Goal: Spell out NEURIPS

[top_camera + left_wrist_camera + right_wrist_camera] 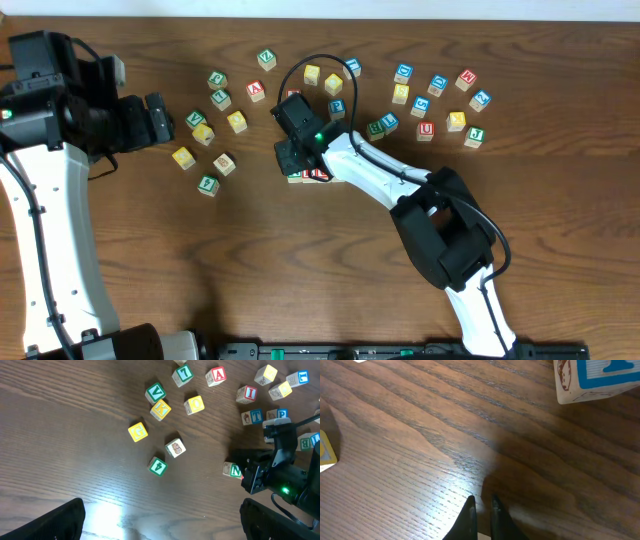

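Wooden cubes (426, 130), loosely spread, perhaps near edge (560, 30)

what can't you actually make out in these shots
overhead: blocks at the right pincer, mostly covered by it, letters unreadable
right wrist: blue-framed block, cut off by the top edge, letter incomplete
right wrist: yellow block, cut off by the left edge, face unreadable

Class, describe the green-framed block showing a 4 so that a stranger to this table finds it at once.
On the wooden table, find the loose cluster of blocks in front of the open left gripper. The green 4 block lies at that cluster's edge nearest the robot's base, close to a picture block. No other block there shows a 4.
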### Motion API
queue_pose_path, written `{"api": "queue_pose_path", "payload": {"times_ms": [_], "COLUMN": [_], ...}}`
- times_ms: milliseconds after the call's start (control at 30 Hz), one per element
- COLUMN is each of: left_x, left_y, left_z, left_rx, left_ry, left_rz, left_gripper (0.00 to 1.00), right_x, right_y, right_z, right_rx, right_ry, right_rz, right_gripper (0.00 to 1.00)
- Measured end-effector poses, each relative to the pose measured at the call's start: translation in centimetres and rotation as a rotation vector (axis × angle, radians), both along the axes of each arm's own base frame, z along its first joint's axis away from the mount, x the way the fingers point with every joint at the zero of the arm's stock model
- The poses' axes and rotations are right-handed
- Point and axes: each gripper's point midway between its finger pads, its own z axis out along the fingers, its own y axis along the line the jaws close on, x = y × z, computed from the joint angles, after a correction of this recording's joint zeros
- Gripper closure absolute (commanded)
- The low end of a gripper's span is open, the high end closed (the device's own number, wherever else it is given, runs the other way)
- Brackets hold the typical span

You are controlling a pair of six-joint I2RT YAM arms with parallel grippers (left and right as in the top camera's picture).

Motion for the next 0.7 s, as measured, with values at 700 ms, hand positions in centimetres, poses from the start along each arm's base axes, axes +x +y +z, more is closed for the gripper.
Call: {"api": "queue_pose_path", "payload": {"times_ms": [700], "left_x": [0.0], "left_y": [0.0], "left_z": [0.0], "left_rx": [0.000], "left_ry": [0.000], "left_rz": [0.000], "left_gripper": [0.02], "right_x": [0.9], "right_y": [-6.3], "right_z": [2.6], "right_rx": [-0.117], "right_ry": [0.144], "right_rz": [-0.030], "right_gripper": [0.92]}}
